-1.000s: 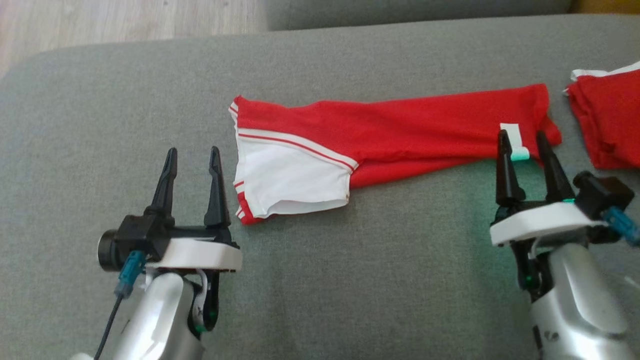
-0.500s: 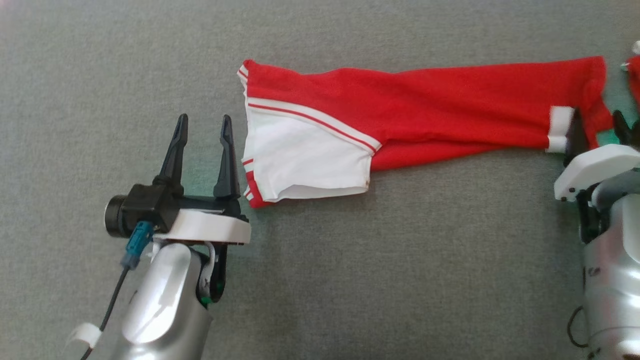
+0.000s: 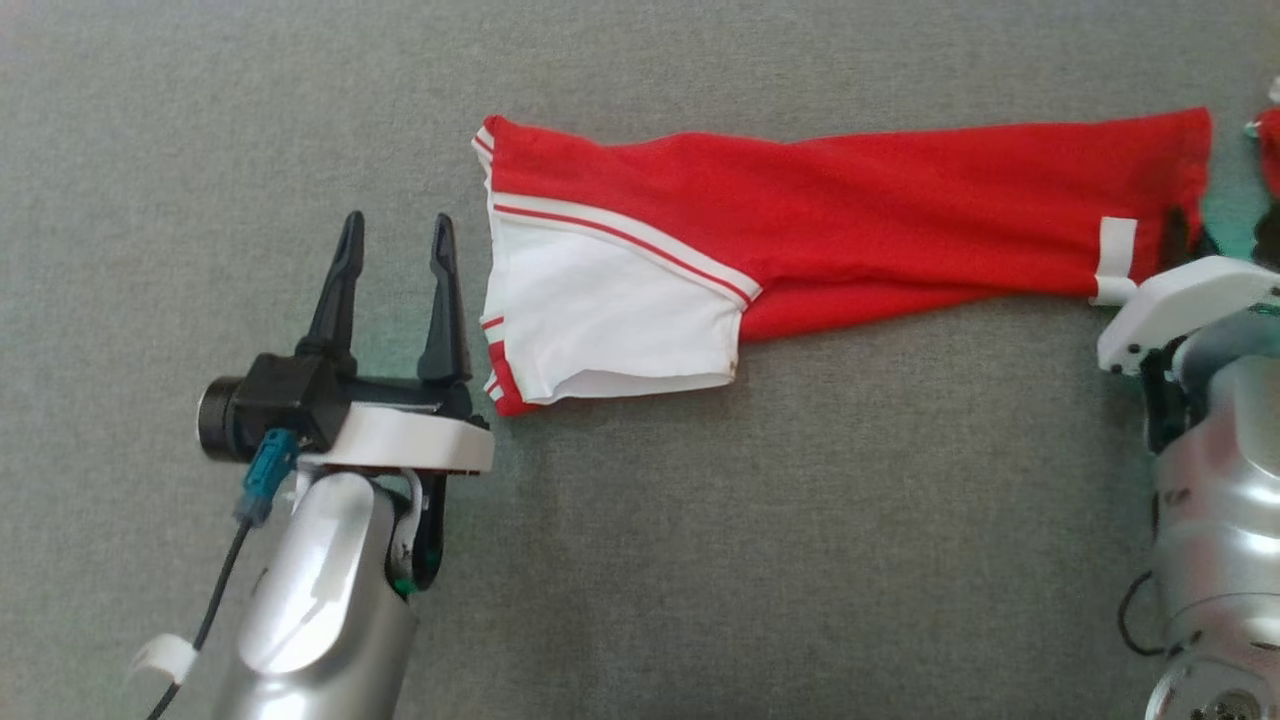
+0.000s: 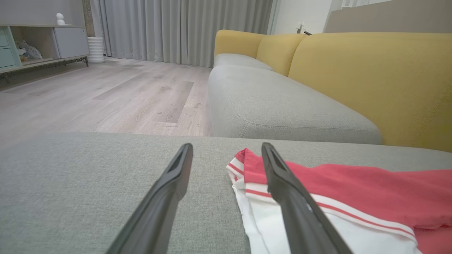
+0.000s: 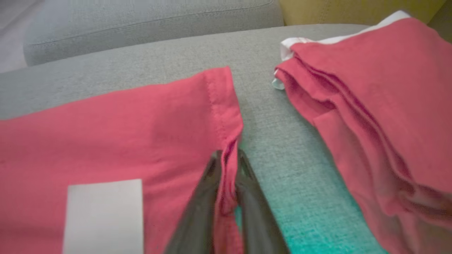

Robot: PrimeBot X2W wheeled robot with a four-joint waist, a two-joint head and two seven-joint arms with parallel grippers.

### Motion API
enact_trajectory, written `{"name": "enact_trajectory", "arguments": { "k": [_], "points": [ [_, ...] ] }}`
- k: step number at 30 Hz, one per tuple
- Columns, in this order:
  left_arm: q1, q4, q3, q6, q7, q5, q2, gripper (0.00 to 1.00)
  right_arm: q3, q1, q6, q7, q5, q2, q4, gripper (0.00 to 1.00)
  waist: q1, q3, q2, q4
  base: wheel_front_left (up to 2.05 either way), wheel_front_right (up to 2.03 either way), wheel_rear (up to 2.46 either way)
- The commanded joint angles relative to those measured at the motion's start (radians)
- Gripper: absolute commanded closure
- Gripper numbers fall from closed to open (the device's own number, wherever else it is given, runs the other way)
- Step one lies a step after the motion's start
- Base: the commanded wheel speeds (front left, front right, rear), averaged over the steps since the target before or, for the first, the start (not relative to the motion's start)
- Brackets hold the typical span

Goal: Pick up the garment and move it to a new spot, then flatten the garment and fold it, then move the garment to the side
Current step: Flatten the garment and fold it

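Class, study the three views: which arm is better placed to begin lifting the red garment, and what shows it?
Right. The right end effector pinches the red hem of the garment; the left end effector stands open beside the white sleeve, gripping nothing.

The red-and-white garment [image 3: 800, 220] lies stretched across the grey cushion [image 3: 700, 550], left end effector [image 3: 396, 222] spread beside it.

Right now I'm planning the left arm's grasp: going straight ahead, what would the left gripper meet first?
Probably bare cushion: the left gripper, jaws open, points beside the garment's striped edge. Its near finger might brush that edge; depth is unclear.
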Motion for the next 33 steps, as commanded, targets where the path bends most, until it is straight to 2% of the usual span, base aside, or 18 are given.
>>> {"name": "enact_trajectory", "arguments": {
  "k": [1, 4, 6, 10, 15, 21, 30, 33],
  "points": [
    [-0.023, -0.028, 0.043, -0.003, -0.005, 0.012, 0.008, 0.00, 0.018, -0.002, -0.001, -0.020, 0.015, 0.010, 0.011, 1.00, 0.0000, -0.011, 0.0000, -0.012, 0.00, 0.00, 0.00],
    [-0.014, -0.024, 0.048, -0.007, -0.005, 0.016, 0.008, 0.00, 0.012, -0.011, -0.001, -0.055, 0.032, -0.015, 0.017, 1.00, 0.0000, -0.028, 0.0000, -0.028, 0.00, 0.00, 0.00],
    [-0.004, -0.017, 0.050, -0.014, -0.005, 0.017, 0.008, 0.00, 0.001, -0.014, -0.001, -0.087, 0.050, -0.080, 0.014, 1.00, 0.0000, -0.053, 0.0000, -0.046, 0.00, 0.00, 0.00],
    [0.009, -0.013, 0.048, -0.017, -0.005, 0.010, 0.007, 0.00, -0.009, -0.009, -0.001, -0.098, 0.063, -0.148, 0.013, 1.00, 0.0000, -0.079, 0.0000, -0.057, 0.00, 0.00, 0.00],
    [0.024, -0.025, 0.051, -0.015, -0.005, -0.007, 0.007, 0.00, 0.027, -0.011, -0.001, -0.115, 0.080, -0.171, 0.014, 1.00, 0.0000, -0.110, 0.0000, -0.061, 0.00, 0.00, 0.00],
    [0.039, -0.020, 0.047, -0.016, -0.005, -0.018, 0.007, 0.00, 0.089, -0.024, -0.001, -0.125, 0.111, -0.136, 0.010, 1.00, 0.0000, -0.147, 0.0000, -0.058, 0.00, 0.00, 0.00],
    [0.075, -0.011, 0.056, -0.015, -0.005, -0.027, 0.007, 0.00, 0.279, -0.041, -0.001, -0.108, 0.204, 0.011, -0.050, 1.00, 0.0000, -0.219, 0.0000, -0.039, 0.00, 0.00, 0.00],
    [0.083, -0.011, 0.058, -0.017, -0.005, -0.027, 0.007, 0.00, 0.365, -0.044, -0.001, -0.091, 0.267, 0.044, -0.078, 1.00, 0.0000, -0.225, 0.0000, -0.033, 0.00, 0.00, 0.00]
  ]
}}
